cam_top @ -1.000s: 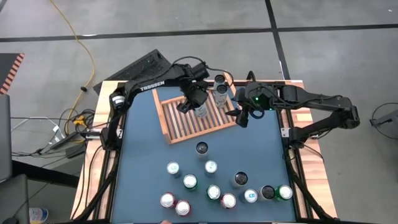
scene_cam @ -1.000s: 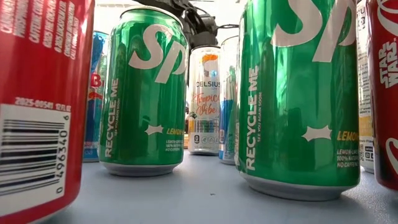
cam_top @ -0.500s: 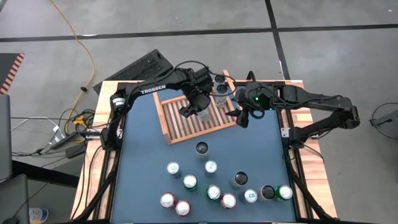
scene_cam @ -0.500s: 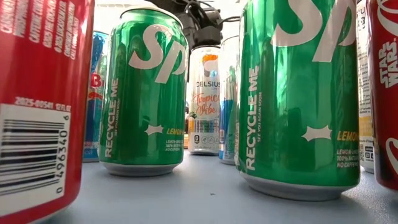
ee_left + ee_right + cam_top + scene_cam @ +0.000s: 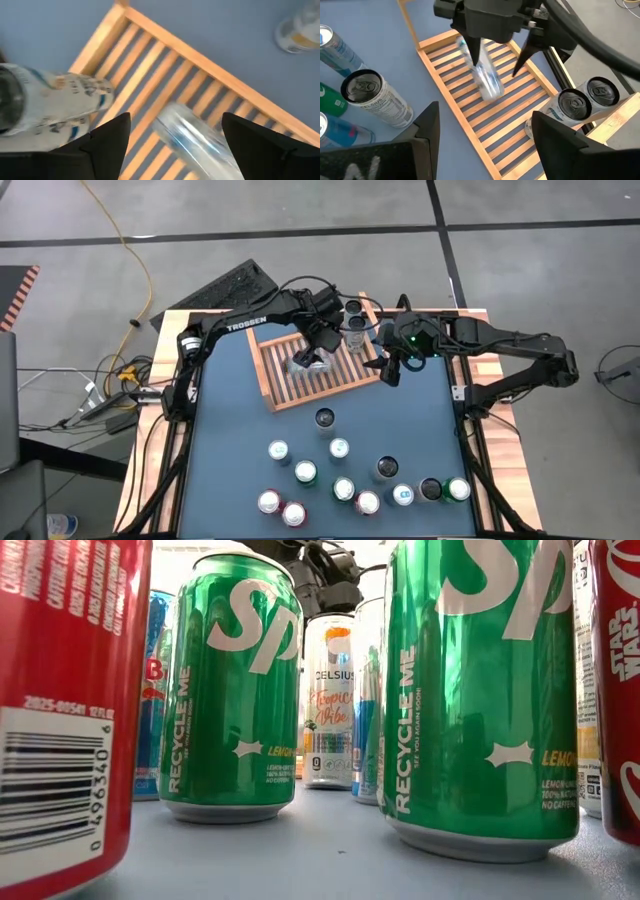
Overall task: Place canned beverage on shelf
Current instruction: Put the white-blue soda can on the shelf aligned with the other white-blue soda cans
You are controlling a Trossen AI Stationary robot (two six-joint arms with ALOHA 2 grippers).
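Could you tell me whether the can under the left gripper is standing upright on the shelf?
Tipped: the can leans steeply over the shelf slats, blurred, between the open left gripper fingers.

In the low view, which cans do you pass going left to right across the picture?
Red can with a barcode → blue can → green Sprite can → white Celsius can → big green Sprite can → red Star Wars can.

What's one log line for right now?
left gripper: open above shelf | can: tilted, not gripped | right gripper: open, waiting beside shelf
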